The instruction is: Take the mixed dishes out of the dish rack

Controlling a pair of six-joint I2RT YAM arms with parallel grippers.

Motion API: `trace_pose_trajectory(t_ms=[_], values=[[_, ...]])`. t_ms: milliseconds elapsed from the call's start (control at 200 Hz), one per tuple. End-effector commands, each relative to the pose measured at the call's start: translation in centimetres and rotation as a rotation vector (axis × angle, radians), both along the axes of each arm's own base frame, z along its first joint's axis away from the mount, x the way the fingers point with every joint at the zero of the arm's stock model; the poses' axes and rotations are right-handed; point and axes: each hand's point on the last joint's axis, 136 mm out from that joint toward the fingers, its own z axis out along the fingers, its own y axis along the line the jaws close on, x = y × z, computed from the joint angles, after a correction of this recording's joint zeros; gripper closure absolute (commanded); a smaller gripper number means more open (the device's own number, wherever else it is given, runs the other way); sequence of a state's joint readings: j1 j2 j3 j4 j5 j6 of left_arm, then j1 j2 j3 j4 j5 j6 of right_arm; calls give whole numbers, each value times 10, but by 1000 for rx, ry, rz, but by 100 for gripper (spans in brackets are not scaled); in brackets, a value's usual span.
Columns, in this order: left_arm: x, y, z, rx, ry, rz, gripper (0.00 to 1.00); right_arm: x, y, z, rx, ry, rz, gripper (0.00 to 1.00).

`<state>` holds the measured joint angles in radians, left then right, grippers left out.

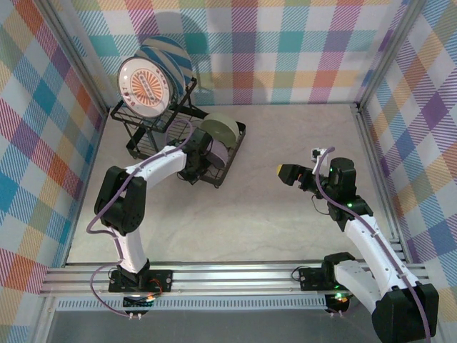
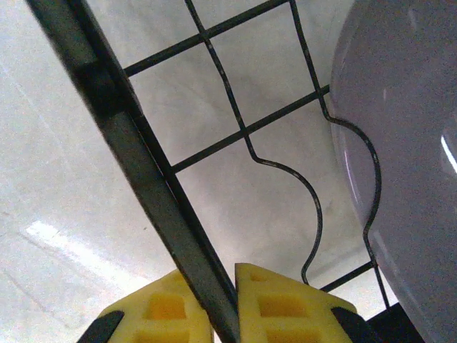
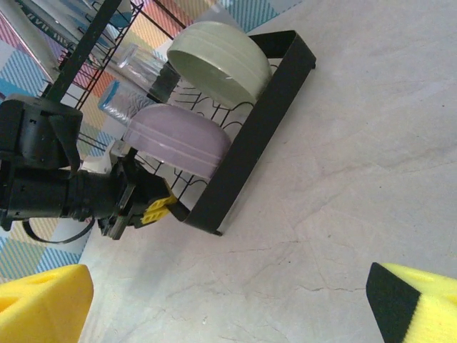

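Nearest us, at about 3 o'clock on the table [image 1: 271,229], our right gripper [image 3: 228,307] hangs over bare tabletop. Its fingers are spread wide with nothing between them. It points toward 9 o'clock, at the rack, and is well apart from it.

Across at 10 o'clock, our left gripper [image 2: 221,314] is at the near end of the dish rack [image 3: 250,143]. Its yellow pads [image 2: 161,311] are drawn narrow and pinch the flat black wall of the lower tray, close to the tray's near corner. What our left holds is the rack itself.

Just past that grip, the lavender bowl [image 3: 178,139] stands on edge in the lower tray, just beside the gripper. In the left wrist view its curved side is clear of the pads. Beyond it, toward 12 o'clock, the pale green bowl [image 3: 218,61] stands on edge in the same tray, near the lavender one. We cannot tell whether the two touch.

At 10 o'clock from the bowls, the glass tumbler [image 3: 132,86] lies tilted among the wires. We cannot make out what it rests on.

Farthest away, at the rack's 11 o'clock end, the sunburst plate [image 1: 146,87] stands upright with its face toward us. The striped plate [image 1: 171,51] stands just behind it, showing past its rim at 1 o'clock. The whole rack sits at 11 o'clock on the table, near the far left corner.
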<state>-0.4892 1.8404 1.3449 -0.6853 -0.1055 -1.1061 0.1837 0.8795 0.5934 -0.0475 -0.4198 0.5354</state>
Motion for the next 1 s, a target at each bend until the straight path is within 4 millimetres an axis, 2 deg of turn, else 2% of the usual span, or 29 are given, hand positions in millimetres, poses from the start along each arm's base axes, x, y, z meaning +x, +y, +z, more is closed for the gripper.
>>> trace_pose_trajectory(t_ms=[0,250,630,815,995], values=[[-53,-38,1,-26,117,-365,100,3,-3,0,-16,3,-24,1],[-78,-45,-7,18,175,-559,100,11,-7,4,-24,-3,-61,1],[-113,-67,-23,79,231,-872,100,18,-15,6,-59,-16,-109,1],[-124,-66,-28,110,246,-947,100,20,-19,10,-74,-23,-128,1],[-130,-54,-33,143,256,-958,100,22,-21,12,-87,-30,-140,1]])
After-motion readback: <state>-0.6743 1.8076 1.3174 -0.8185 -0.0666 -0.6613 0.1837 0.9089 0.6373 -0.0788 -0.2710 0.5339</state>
